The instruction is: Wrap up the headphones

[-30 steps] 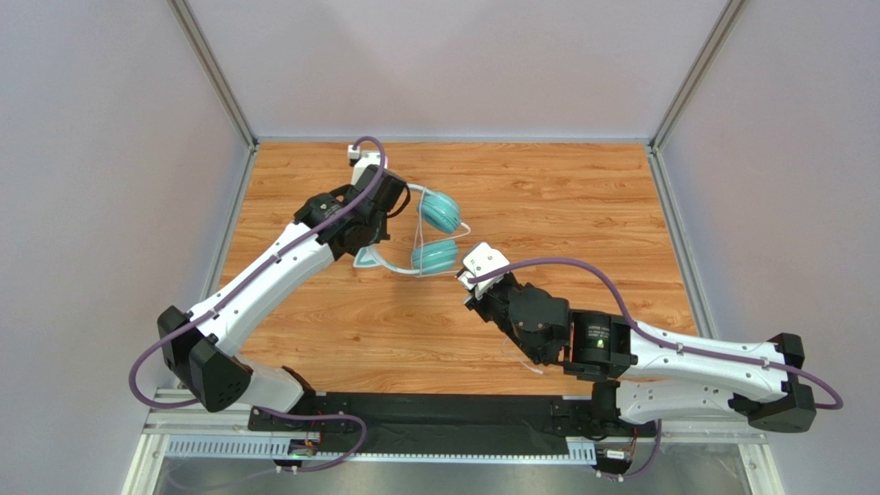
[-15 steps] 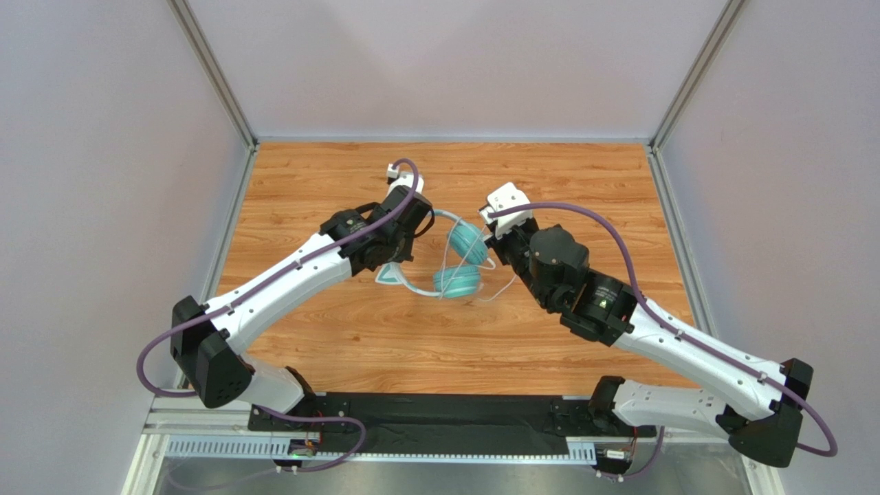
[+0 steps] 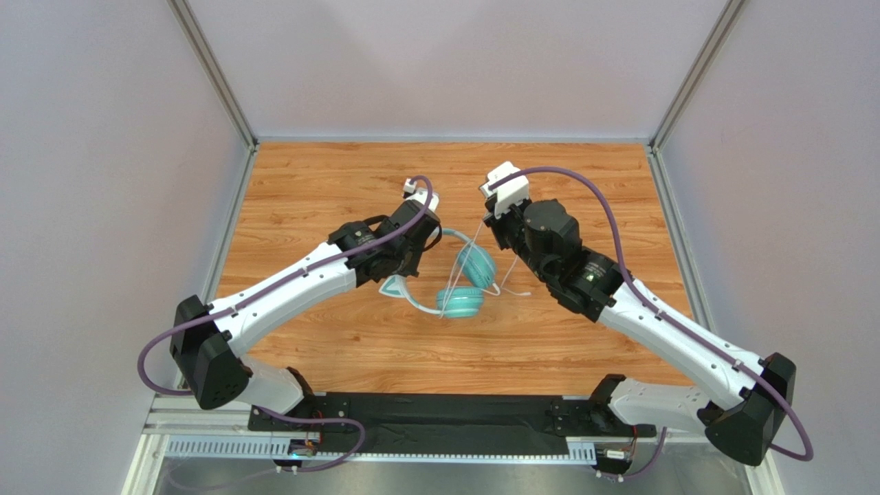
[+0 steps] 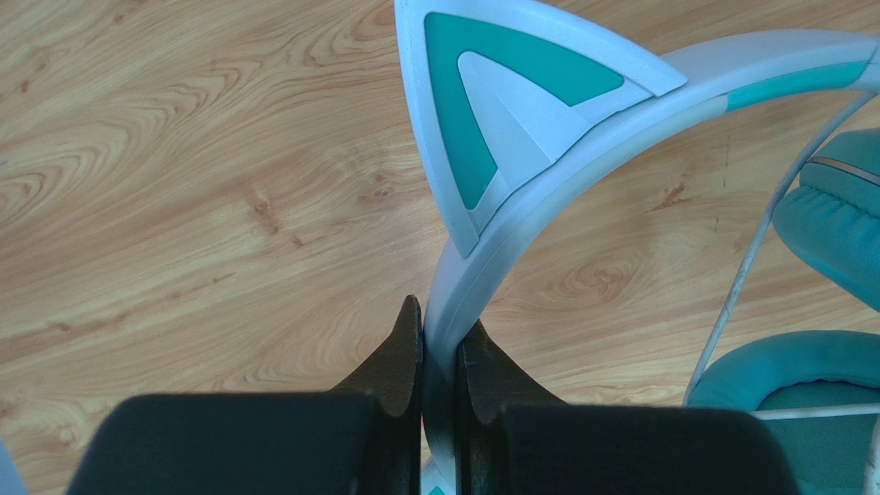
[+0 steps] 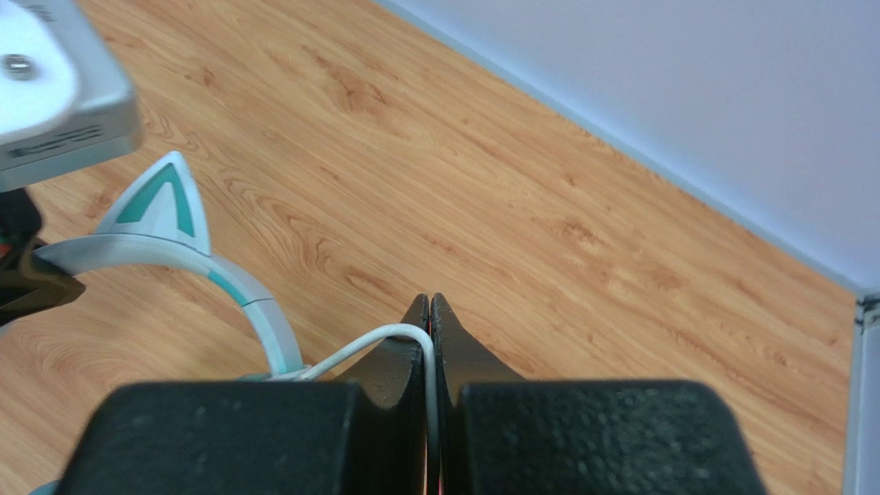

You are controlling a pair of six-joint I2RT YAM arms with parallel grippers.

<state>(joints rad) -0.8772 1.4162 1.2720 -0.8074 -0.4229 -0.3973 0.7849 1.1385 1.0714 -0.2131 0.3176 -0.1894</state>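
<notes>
From above, the teal over-ear headphones [image 3: 465, 285] with round cups and a pale headband are seen near the middle of the wood-grain bench [image 3: 331, 175], between the two arms. The left end effector [image 3: 405, 268] is placed at the headband's left side. The right end effector [image 3: 485, 235] is placed just right of the upper cup, and thin white cable [image 3: 462, 270] strands are stretched from it across the cups. Whether the cups rest on the bench cannot be told.

In the left wrist view, the left end effector [image 4: 439, 322] is clamped tight on the pale headband [image 4: 537, 206], just below a pointed white-and-teal cat ear [image 4: 496, 103]. The padded teal ear cups [image 4: 842, 222] are seen at the right edge, with the cable passing beside them.

In the right wrist view, the right end effector [image 5: 430, 305] is fully closed, with the cable pinched between its fingers. The cable is curved away to the left, towards the headband and the cat ear.
</notes>
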